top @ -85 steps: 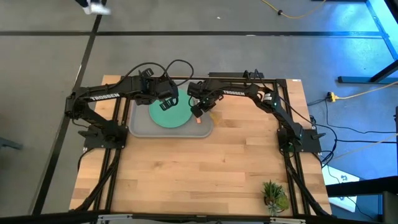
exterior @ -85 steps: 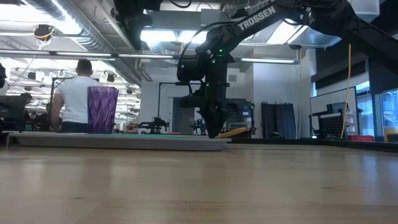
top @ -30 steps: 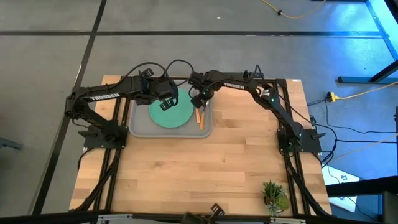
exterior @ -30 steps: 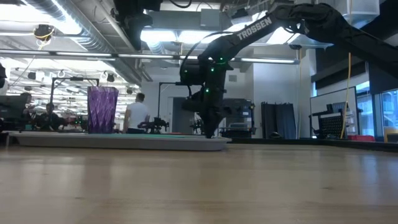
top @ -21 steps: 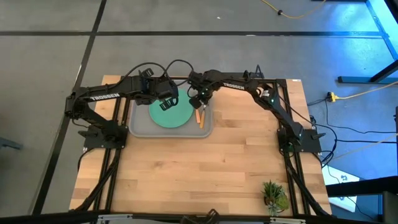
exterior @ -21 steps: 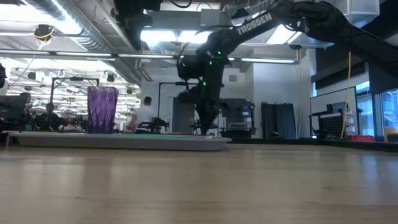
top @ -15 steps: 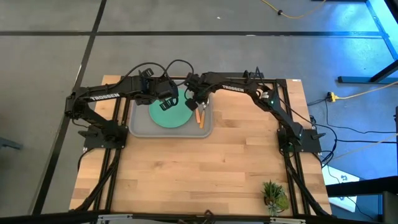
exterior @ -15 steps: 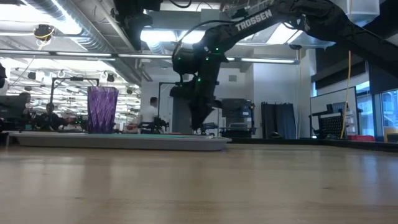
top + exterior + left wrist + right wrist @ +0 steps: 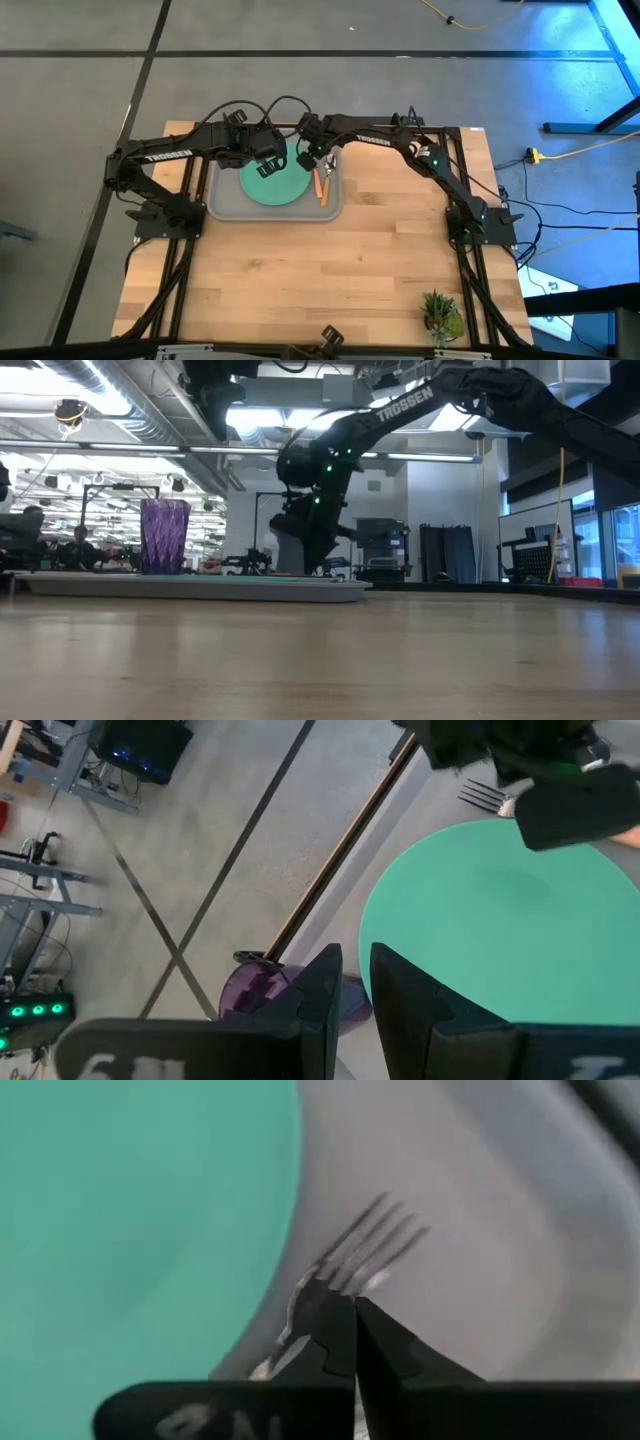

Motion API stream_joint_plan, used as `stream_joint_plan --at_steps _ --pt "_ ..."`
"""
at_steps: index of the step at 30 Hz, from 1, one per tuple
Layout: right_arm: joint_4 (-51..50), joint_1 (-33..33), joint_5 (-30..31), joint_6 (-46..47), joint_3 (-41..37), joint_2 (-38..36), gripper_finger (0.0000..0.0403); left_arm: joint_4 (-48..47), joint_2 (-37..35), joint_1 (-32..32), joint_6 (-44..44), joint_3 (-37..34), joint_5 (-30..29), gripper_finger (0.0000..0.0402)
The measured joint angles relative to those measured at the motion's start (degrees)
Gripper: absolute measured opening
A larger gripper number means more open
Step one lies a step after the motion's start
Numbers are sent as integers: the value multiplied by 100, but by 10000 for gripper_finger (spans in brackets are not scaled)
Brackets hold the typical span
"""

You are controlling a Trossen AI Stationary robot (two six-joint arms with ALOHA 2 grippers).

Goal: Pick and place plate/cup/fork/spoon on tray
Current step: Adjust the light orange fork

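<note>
The teal plate (image 9: 272, 184) lies on the grey tray (image 9: 225, 205) at the far left. The purple cup (image 9: 165, 537) stands on the tray; it also shows in the left wrist view (image 9: 262, 995). The fork's tines (image 9: 368, 1240) lie on the tray floor beside the plate's far right rim. Orange handle shows on the tray's right strip (image 9: 321, 187); the spoon's silver bowl shows at its far end. My right gripper (image 9: 309, 156) is shut just above the fork's neck. My left gripper (image 9: 268, 160) hovers over the plate, its fingers (image 9: 322, 982) almost together and empty.
A small green potted plant (image 9: 440, 312) stands at the table's near right corner. Bare wood spreads over the near half of the table (image 9: 320, 270). The two grippers are close together over the tray's far side. People show in the room beyond (image 9: 30, 525).
My right gripper has gone toward the table's far edge and a little up, from the tray's right strip to the plate's far right rim. It has closed. The orange handle stays lying on the tray.
</note>
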Motion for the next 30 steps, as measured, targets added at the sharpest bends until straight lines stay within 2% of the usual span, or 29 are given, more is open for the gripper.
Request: stream_joint_plan --at_steps 6,19,22,30 --pt "-82 17 -262 139 -3 153 0 4 0 -1 2 0 3 50" --pt "-126 11 -323 170 -8 165 0 4 0 -2 2 0 0 50" --pt "-183 -5 -566 454 -8 165 0 4 0 -2 2 0 0 50" --pt "-268 -9 -737 607 -8 165 0 3 0 -1 2 -1 0 50"
